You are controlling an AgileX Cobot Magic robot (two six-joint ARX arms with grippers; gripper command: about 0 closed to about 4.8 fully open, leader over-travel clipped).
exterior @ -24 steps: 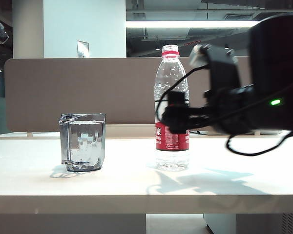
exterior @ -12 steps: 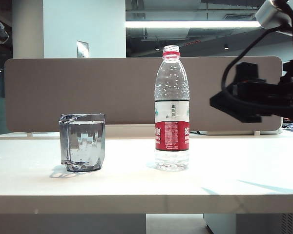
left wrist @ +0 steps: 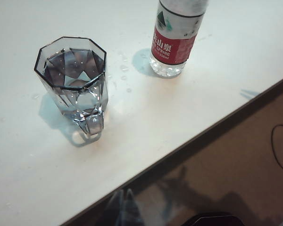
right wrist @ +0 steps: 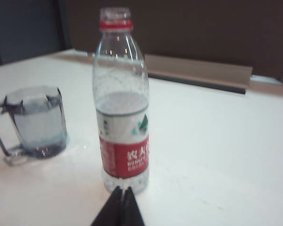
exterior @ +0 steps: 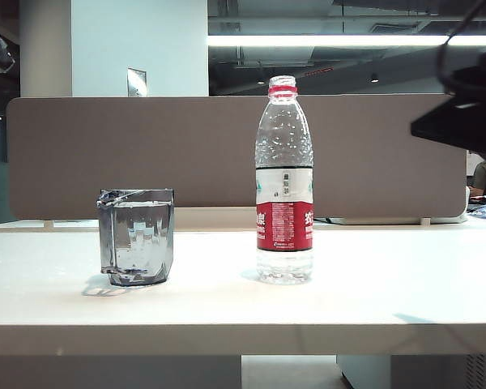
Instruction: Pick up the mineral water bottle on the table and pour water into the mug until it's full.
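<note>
The mug (exterior: 137,236) looks full and the mineral water bottle (exterior: 284,180) stands upright mid-desk (exterior: 373,300), so pouring seems done. The right tool (right wrist: 122,190) is pressed together, empty, raised well away from the bottle. The left tool (left wrist: 125,194), also pressed together, hangs off the desk's front edge.

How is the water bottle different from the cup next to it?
The mineral water bottle is tall, about twice the height of the short mug. The bottle is clear with a red and white label; the mug is smoky grey with no label. The bottle narrows to a small neck with a red ring; the mug has a wide open top and a side handle. Both stand upright on the white table, apart, see-through, with water inside.
</note>
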